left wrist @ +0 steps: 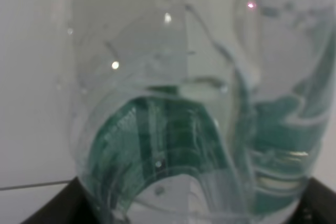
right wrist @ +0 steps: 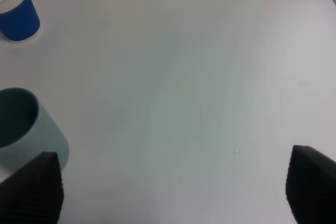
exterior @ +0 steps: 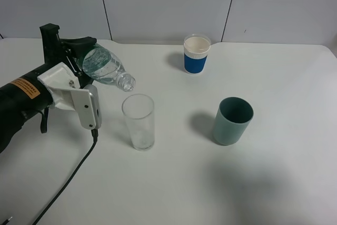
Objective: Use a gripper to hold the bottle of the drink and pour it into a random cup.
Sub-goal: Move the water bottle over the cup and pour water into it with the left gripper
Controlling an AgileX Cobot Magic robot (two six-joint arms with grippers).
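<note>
Black left gripper (exterior: 84, 59) comes in from the left edge, with a white bracket (exterior: 68, 90) and an orange label (exterior: 25, 88) on its body. Its jaws are clamped on the lower body of the bottle of the drink (exterior: 107, 67). Cable (exterior: 68, 183) trails toward the near edge.

Bottle tipped over, neck pointing right and down, mouth just above the left rim of the cup (exterior: 139, 122), apart from it. Clear liquid inside. Clear bottle fills the left wrist view.

Cup upright on the white table (exterior: 284, 183), left of centre.

Blue cup (exterior: 196, 54) stands far, right of the glass. Teal cup (exterior: 232, 120) sits nearer and further right, well apart from both.

Right gripper (right wrist: 173, 192) shows only in its own wrist view: jaws spread wide above the tabletop, teal cup close to one finger.
</note>
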